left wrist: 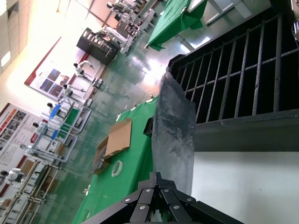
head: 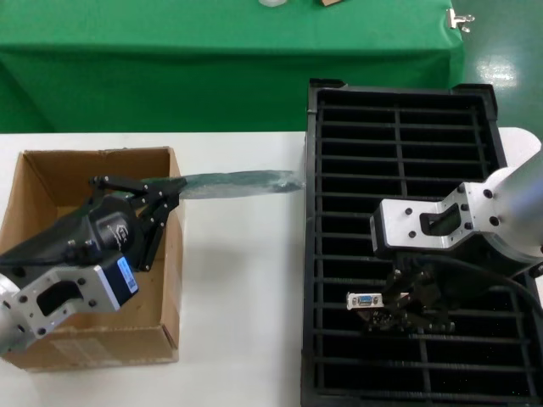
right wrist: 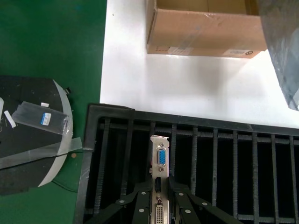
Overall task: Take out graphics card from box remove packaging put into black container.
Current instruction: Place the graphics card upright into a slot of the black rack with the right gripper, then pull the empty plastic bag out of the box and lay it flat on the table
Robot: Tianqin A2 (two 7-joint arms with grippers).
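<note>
On my white tabletop [head: 237, 297], left gripper [head: 157, 208] jaws clamp the packaging [head: 237, 182] over the box [head: 51, 170] at nine o'clock; right gripper [head: 407, 305] jaws grip the graphics card [right wrist: 160, 161] over the black container [head: 399, 136] at three o'clock.

Crinkly grey packaging [left wrist: 175, 119] in left gripper [left wrist: 158, 179] beside black container [left wrist: 243, 119].

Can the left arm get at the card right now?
Probably not: the left gripper is shut on the bag over the box, while the card sits in the right gripper over the tray.
</note>
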